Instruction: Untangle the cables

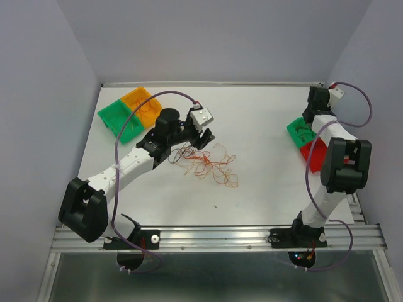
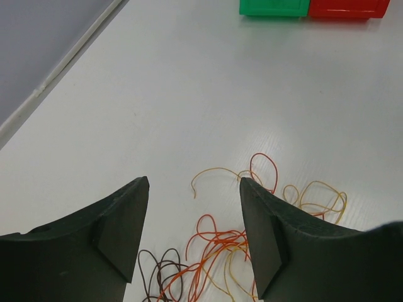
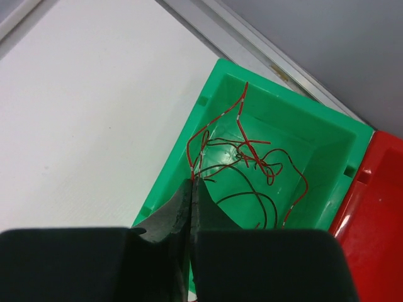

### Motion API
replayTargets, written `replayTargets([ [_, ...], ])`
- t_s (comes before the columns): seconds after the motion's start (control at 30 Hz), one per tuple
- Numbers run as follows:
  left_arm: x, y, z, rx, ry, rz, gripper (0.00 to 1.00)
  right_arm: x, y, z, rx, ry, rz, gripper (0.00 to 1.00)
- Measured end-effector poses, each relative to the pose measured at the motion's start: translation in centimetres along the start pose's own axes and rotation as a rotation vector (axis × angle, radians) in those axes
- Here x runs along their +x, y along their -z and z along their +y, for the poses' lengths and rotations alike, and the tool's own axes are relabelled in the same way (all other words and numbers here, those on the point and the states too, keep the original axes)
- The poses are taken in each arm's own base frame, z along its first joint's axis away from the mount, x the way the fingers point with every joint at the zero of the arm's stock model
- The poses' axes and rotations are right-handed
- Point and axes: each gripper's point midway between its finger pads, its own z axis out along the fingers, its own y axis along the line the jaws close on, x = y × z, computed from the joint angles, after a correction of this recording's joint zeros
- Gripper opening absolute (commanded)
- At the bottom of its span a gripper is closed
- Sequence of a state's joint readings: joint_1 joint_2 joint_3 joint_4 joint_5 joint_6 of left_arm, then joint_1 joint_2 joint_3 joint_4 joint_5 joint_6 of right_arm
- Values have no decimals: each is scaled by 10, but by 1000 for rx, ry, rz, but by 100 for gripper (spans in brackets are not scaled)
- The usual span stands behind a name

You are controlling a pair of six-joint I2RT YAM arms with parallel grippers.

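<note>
Cables (image 1: pixel 204 162) lay mostly unsorted: a loose knot of orange, red and brown strands sat mid-worktop (image 1: pixel 264 201), loops overlapping, none clearly pulled free of the heap. In the left wrist view the same heap (image 2: pixel 217 245) spread out under and just ahead of the fingers, with one brown loop (image 2: pixel 160 270) at its near edge.

Some sorting looked done. A few orange strands showed inside the orange bin (image 1: pixel 140 100) at the far left corner; contents of the green bin beside it (image 1: pixel 116 123) could not be made out. At the right edge, the other green bin (image 3: pixel 296 107) held several thin strands, dark and red, and the red bin (image 3: pixel 378 207) touching it showed nothing in the part visible. Judged roughly: early to middle, bulk of the tangle left.

Left arm (image 1: pixel 135 162): jaws spread wide, hovering over the heap's far side, holding nothing, touching no strand as far as could be seen.

Right arm (image 1: pixel 324 123): jaws pressed together over the green bin's far wall, pinching one end of a red wire (image 3: pixel 217 123) that arched up and trailed down into the bin among the others.
</note>
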State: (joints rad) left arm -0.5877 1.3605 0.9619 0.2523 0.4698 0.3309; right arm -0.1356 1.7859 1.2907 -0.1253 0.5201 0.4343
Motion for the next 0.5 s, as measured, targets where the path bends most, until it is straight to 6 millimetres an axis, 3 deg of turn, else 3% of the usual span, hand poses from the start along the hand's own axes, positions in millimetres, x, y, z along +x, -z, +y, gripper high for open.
replayTargets([
  [0.33,1,0,-3,17,3,2,71,59,-36,-11,54,10,123,1],
  [0.5,2,0,-4,18,4,5,71,87,-55,-27,90,-11,193,1],
])
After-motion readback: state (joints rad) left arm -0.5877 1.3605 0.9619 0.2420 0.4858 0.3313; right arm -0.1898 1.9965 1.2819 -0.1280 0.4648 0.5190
